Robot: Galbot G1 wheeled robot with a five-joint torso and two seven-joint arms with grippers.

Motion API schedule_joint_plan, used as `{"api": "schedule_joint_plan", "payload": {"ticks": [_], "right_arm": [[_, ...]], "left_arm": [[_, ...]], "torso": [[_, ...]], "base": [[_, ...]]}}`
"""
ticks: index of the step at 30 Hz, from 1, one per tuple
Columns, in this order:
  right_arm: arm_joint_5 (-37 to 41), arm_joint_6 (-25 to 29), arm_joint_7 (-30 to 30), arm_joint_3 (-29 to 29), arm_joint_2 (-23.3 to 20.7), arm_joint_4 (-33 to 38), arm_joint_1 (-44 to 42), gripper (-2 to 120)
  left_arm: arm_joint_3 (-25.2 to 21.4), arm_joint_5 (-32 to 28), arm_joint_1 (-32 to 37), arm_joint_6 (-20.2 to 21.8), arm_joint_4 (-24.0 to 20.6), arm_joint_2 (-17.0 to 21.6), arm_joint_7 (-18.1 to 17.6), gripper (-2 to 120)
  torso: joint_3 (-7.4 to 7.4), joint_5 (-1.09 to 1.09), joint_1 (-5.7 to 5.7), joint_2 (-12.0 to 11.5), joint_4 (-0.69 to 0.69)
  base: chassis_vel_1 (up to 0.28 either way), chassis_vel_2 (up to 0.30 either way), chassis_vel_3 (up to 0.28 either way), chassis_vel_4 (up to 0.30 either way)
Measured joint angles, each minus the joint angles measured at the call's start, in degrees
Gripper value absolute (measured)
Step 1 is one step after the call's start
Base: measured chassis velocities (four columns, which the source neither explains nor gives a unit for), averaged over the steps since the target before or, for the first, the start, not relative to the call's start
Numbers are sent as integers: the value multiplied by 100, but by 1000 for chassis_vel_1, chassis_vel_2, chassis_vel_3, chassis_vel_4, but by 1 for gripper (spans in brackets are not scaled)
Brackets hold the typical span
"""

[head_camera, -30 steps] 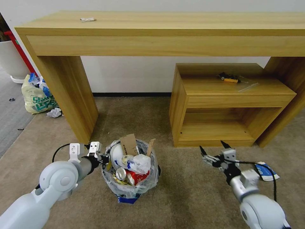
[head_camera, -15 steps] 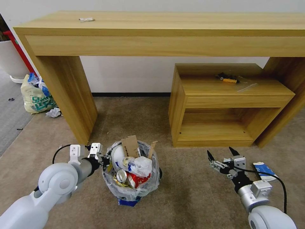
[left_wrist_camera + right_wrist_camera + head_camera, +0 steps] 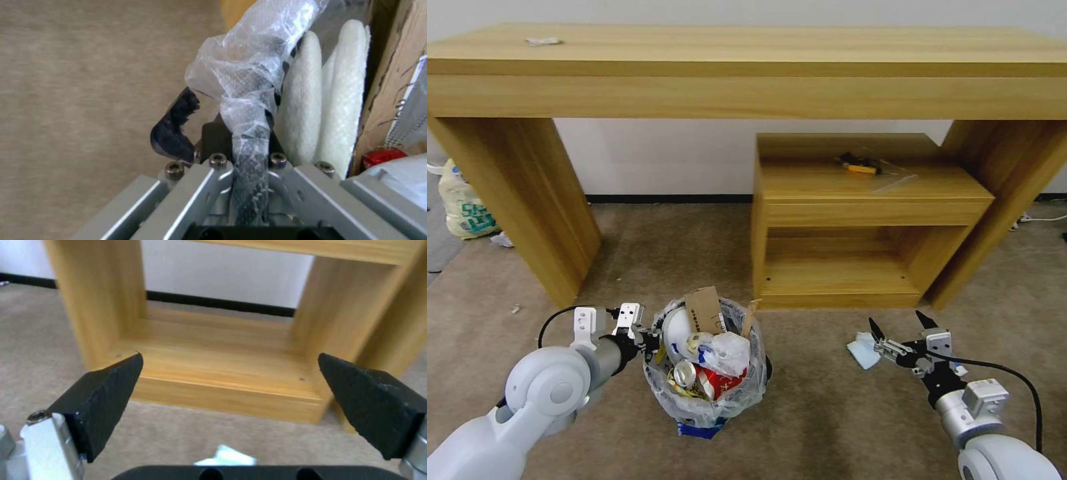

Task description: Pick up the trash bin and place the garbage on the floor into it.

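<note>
Left gripper [image 3: 650, 340] clamped on the bagged rim of the trash bin [image 3: 707, 383], near centre on the carpet [image 3: 827, 413]. Bin heaped: white slippers [image 3: 325, 100], cardboard piece [image 3: 702, 308], wood stick [image 3: 749, 317], crushed silver can [image 3: 710, 381] all poking over the top. Grip seems to pinch mostly crinkly liner [image 3: 249, 76], so any tilt or tug could slide the film, tip the bin and spill that pile.

Right gripper [image 3: 903, 335] hanging low on the right, fingers spread wide, nothing between them. Pale-blue tissue [image 3: 864, 351] flat on the carpet just left of the tips. Thin, limp target: coming down off-centre risks scraping carpet or nudging it away. Shelf unit [image 3: 854, 220] close behind, far side; overreach could knock its base. Cable [image 3: 1014, 373] looping off the right wrist, a possible snag.
</note>
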Motion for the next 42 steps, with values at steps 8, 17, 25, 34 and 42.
{"api": "schedule_joint_plan", "payload": {"ticks": [8, 17, 25, 34, 42], "right_arm": [[13, 0, 7, 13, 1, -50, -24, 100], [749, -235, 178, -94, -213, -687, 399, 100], [918, -442, -562, -561, -701, -1704, 1060, 100], [331, -683, -953, -1954, -960, -3313, 2528, 100], [536, -1789, -663, -2780, -864, -3805, 3498, 100]], "left_arm": [[-24, 20, 136, 0, -100, -27, -13, 0], [-56, 120, 356, -1, -232, -80, -19, 0], [-113, 198, 538, -1, -342, -89, -23, 0], [-96, 323, 571, -1, -308, -122, -3, 0], [-13, 476, 431, -1, -181, -223, 137, 0]], "torso": [[0, 2, 0, -1, 0], [0, 6, -1, 0, 0], [0, 3, -1, -1, 2], [1, 4, -1, -1, 0], [1, 1, 0, -1, 0]], "base": [[-276, -274, 269, 280], [-217, -214, 210, 200], [14, 3, 6, -18], [3, 6, -1, -5], [0, 0, 0, 0]]}}
